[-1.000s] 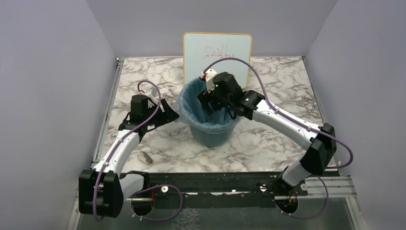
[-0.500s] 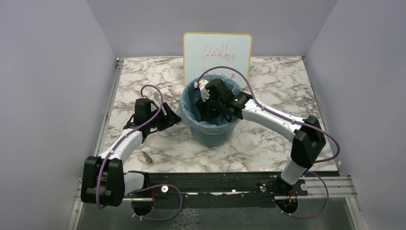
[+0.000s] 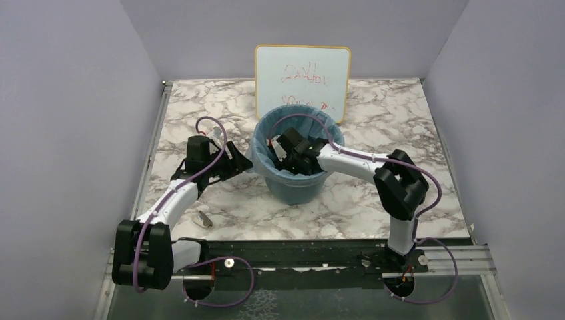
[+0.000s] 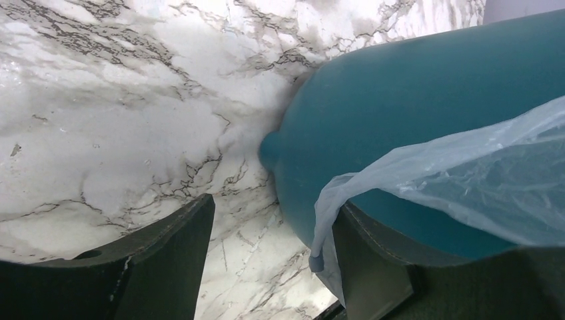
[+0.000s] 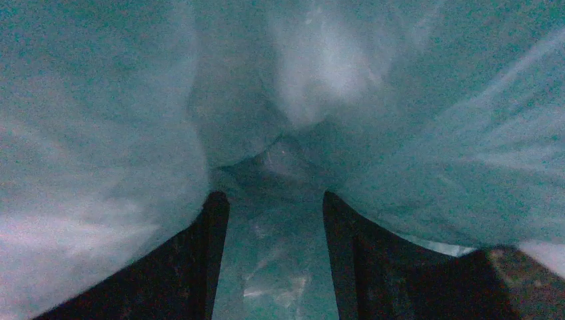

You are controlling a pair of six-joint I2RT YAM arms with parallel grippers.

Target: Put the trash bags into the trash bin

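From my seat, nearest the arm bases, a small grey object (image 3: 203, 219) lies on the marble tabletop (image 3: 200, 113) by its near-left corner; I cannot tell what it is. Further in, my left hand (image 4: 266, 253) sits just beside the left wall of the trash bin (image 3: 293, 190). Its jaws stand apart, straddling a hanging flap of the trash bag (image 4: 466, 180) where the film drapes over the rim and down the outside; whether they pinch it I cannot tell.

The bin stands at the middle of the tabletop. My right hand (image 5: 274, 253) is down inside it, jaws apart, with crinkled film all around and nothing clamped between them, as far as I can see.

I judge the job mostly done: the bag lines the bin, mouth folded over the rim. What seems left is pressing the film down inside and tidying the left overhang.

The bag is thin, translucent, pale blue, wrinkled. The bin is teal, tapered, upright. Beyond it a whiteboard (image 3: 303, 67) with red scribbles leans at the far edge.
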